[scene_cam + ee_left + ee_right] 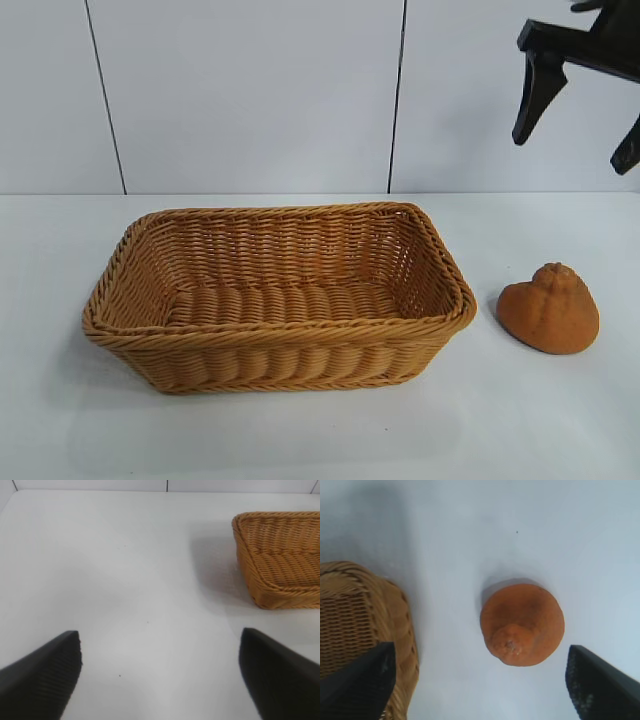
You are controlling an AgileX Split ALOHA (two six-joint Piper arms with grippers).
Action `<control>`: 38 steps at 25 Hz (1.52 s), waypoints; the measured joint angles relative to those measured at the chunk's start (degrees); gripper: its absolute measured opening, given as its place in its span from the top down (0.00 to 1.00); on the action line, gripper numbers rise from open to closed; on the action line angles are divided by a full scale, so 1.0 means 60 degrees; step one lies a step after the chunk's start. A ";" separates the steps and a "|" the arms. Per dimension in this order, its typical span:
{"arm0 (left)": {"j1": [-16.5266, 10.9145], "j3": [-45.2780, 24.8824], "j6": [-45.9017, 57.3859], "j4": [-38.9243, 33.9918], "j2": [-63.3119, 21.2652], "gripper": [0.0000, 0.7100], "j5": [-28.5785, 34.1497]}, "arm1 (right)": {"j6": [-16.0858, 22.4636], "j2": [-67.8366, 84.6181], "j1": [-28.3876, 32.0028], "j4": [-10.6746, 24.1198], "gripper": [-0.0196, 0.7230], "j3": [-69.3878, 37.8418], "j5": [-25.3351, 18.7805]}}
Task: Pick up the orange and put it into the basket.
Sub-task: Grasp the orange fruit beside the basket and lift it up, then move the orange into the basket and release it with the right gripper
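Orange [548, 311] first: you'll find it at the lower right of the exterior view, sitting on the white table [320, 430] just beside the basket's right end, apart from it by a narrow strip of table. Its knobbed bump points up and slightly back. Your basket [275, 300] fills the middle of that view, long side toward the camera, with nothing inside.

Your right gripper [578, 125] hangs in the upper right corner of the exterior view, well above the orange, fingers spread wide and holding nothing. Its wrist view looks down on the orange [522, 624] between the two dark fingertips [360, 685], with the basket's corner [365, 615] at the left.

Your left gripper [160, 672] shows only in its own wrist view, jaws wide apart and empty over bare table, the basket [280, 555] off at the upper right.
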State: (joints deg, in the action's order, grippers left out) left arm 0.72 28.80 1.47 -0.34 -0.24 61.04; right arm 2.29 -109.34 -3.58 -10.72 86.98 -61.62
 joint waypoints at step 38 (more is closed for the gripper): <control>0.0000 0.0000 0.0017 -0.0008 0.0000 0.14 -0.0021 | -0.0318 0.0047 -0.1718 -0.0328 0.94 0.2066 -0.1131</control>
State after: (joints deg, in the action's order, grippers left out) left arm 0.72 28.80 1.57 -0.39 -0.24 60.91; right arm 0.39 -109.06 -13.89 -12.68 99.38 -68.41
